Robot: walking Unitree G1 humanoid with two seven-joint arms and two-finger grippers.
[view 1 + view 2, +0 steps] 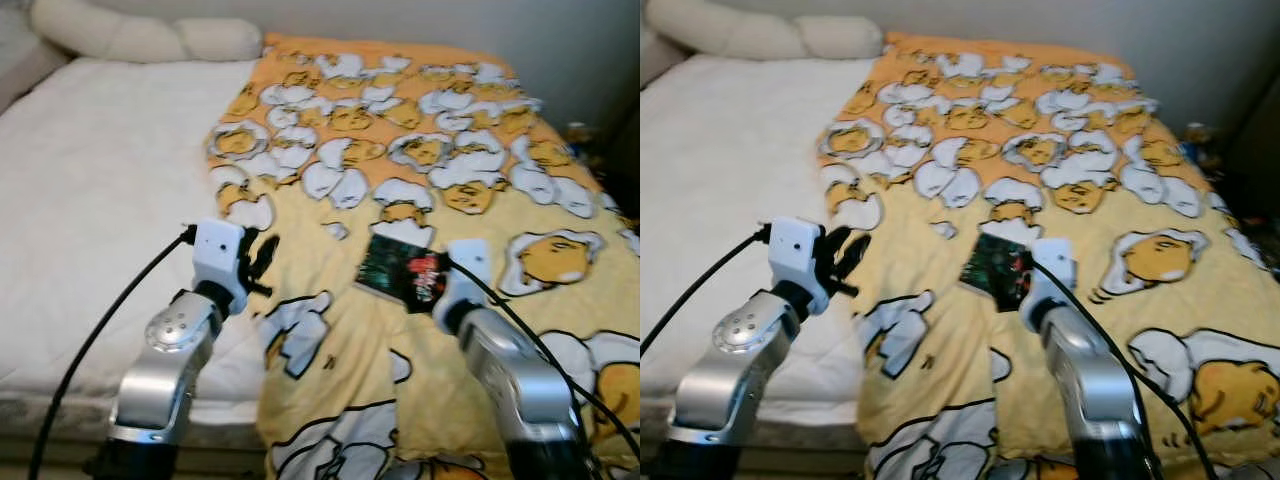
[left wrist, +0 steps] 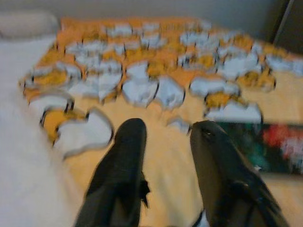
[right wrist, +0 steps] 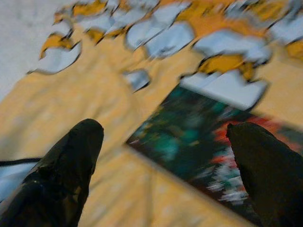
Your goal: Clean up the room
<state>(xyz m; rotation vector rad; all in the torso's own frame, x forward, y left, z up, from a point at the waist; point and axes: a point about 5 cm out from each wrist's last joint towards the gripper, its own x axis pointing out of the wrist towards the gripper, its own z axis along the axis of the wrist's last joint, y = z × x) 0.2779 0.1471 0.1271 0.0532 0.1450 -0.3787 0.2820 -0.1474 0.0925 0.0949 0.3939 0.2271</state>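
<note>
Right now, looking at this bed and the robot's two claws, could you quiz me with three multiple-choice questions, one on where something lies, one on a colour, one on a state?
1. Where does the dark book lie?
A. on the yellow blanket
B. on the bare white mattress
C. on the pillow

2. What colour are the gripper fingers?
A. silver
B. black
C. red

3. How stands the right gripper?
A. shut on the book
B. shut on the blanket
C. open over the book

Answers:
1 A: the book rests on the yellow blanket with its egg pattern, apart from the white mattress and the pillow.
2 B: both wrist views show black fingers.
3 C: its fingers stand wide apart above the book's cover; the left gripper is open too.
</note>
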